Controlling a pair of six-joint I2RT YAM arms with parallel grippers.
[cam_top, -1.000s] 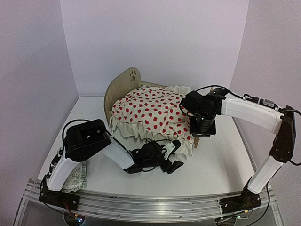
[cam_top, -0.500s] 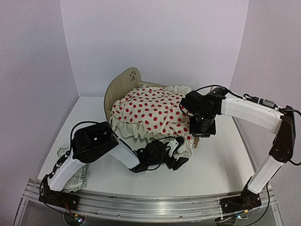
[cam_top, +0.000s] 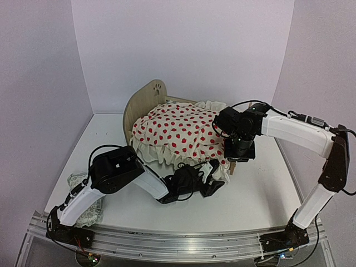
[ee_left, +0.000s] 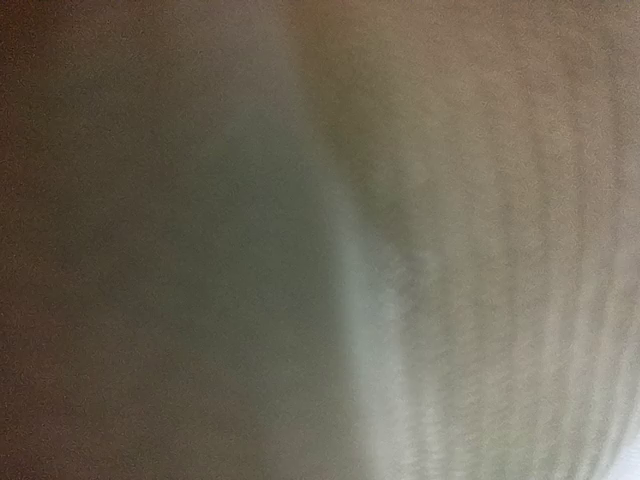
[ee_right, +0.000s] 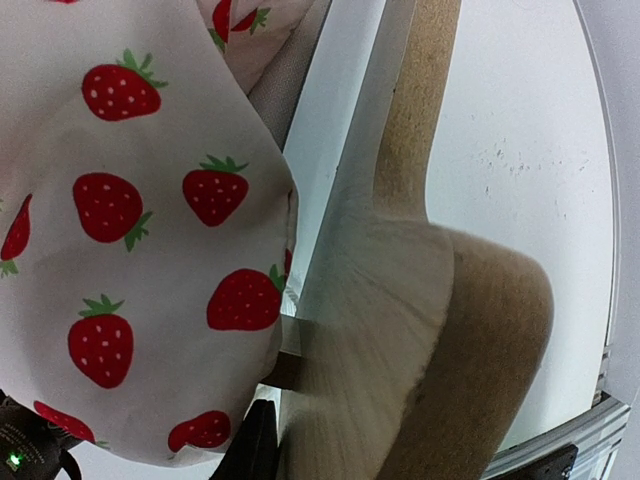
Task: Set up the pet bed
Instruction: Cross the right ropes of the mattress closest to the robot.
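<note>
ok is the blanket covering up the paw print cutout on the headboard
No, the top view shows the paw-print cutout exposed on the headboard, above the edge of the blanket.

You'll see a cream ruffled blanket (cam_top: 178,130) printed with red strawberries, heaped mid-table (cam_top: 261,183), and a small pale patterned pillow (cam_top: 93,213) near the front-left corner.
</note>
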